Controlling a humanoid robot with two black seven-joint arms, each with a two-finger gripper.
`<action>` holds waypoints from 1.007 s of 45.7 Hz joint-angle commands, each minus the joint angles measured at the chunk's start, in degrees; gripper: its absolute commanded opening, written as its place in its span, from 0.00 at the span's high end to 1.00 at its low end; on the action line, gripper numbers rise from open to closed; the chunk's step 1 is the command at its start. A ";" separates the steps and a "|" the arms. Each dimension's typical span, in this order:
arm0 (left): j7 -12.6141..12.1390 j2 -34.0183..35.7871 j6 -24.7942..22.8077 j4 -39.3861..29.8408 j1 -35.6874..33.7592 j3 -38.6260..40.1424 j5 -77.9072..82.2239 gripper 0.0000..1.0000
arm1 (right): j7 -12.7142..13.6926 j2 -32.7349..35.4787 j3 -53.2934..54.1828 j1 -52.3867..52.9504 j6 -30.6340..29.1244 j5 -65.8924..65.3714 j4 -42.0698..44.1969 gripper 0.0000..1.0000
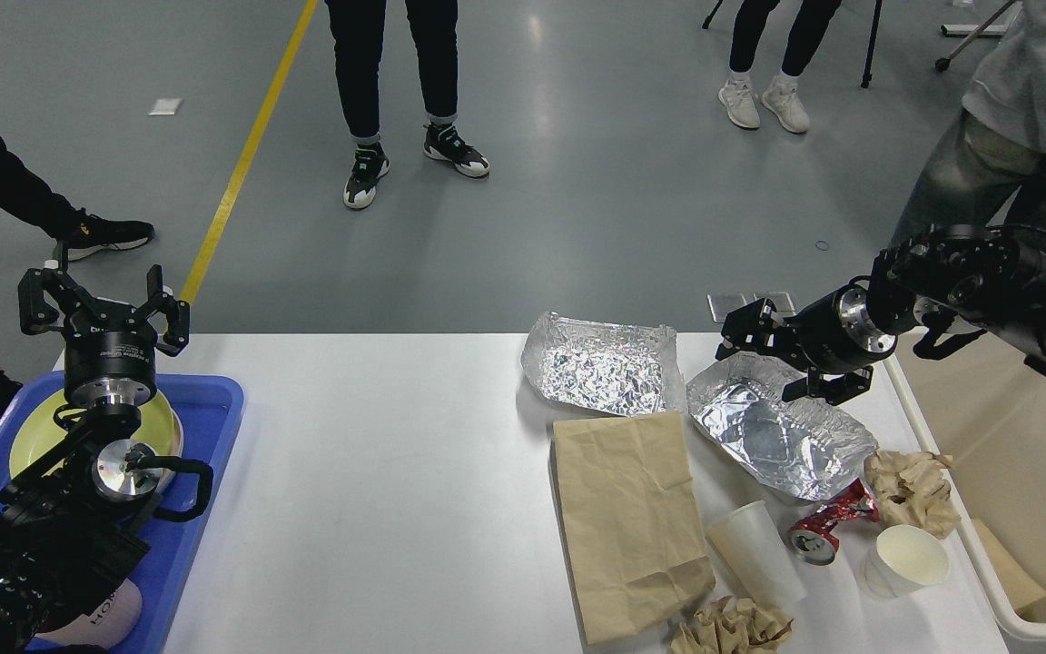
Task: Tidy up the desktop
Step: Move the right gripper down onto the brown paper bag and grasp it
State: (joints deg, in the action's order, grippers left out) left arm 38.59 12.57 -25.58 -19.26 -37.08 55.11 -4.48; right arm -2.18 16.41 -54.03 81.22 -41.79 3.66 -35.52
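The white desktop [378,472] fills the lower view. On its right half lie two crumpled foil trays [600,363] [777,422], a flat brown paper bag [627,518], a tipped white paper cup [754,554], an upright white cup [909,559], a crushed red can [827,527] and two wads of brown paper [913,486] [732,627]. My right gripper [755,368] is open and hovers over the far edge of the right foil tray. My left gripper [103,304] is open and empty above the blue tray.
A blue tray [210,427] at the left edge holds a yellow plate [160,427]. A beige bin [1022,472] stands off the table's right side. Several people stand on the grey floor beyond the table.
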 commanded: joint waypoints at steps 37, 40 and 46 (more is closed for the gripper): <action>0.00 0.00 0.00 0.01 -0.01 0.00 0.00 0.04 | 0.08 1.78 -12.42 30.33 0.31 -1.02 -26.26 0.00; 0.00 0.00 0.00 0.01 -0.01 0.00 0.00 0.04 | 0.16 0.38 -12.33 24.97 2.85 -1.11 -26.26 0.00; 0.00 0.00 0.00 -0.08 -0.01 0.00 0.00 0.04 | 0.25 -0.94 -12.15 16.44 11.63 -4.53 -26.26 0.00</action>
State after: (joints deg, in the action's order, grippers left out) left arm 38.59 12.57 -25.58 -19.27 -37.11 55.11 -4.48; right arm -2.00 16.49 -66.34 104.60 -37.10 2.22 -61.82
